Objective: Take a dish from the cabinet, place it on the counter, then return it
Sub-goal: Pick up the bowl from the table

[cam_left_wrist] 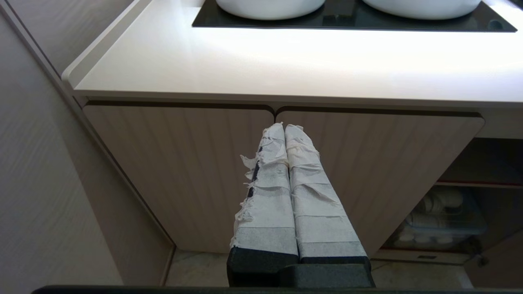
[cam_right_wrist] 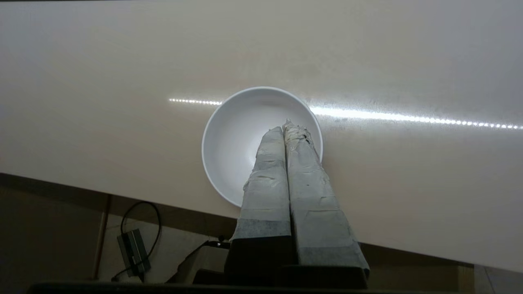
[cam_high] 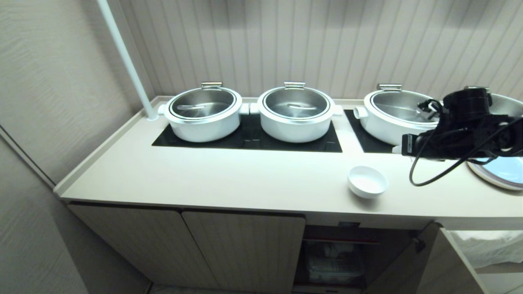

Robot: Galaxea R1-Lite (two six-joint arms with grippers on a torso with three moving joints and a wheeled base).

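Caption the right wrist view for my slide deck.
Right end effector, shut and empty, above the white bowl on the counter.

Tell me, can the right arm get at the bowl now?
Probably yes: the bowl sits alone on the counter, nothing over it, and the right pincer hangs shut just above; it must open first.

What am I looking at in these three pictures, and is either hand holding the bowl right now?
A two-armed robot faces a kitchen counter. The wide picture comes from its head; the other two from cameras on its wrists, behind the taped fingers. On the counter sit lidded white pots on black cooktop panels, and the small white dish near the front edge, above the open cabinet. The right hand hangs shut above the dish, holding nothing. The left hand, also shut and empty, is parked low before the closed cabinet doors.
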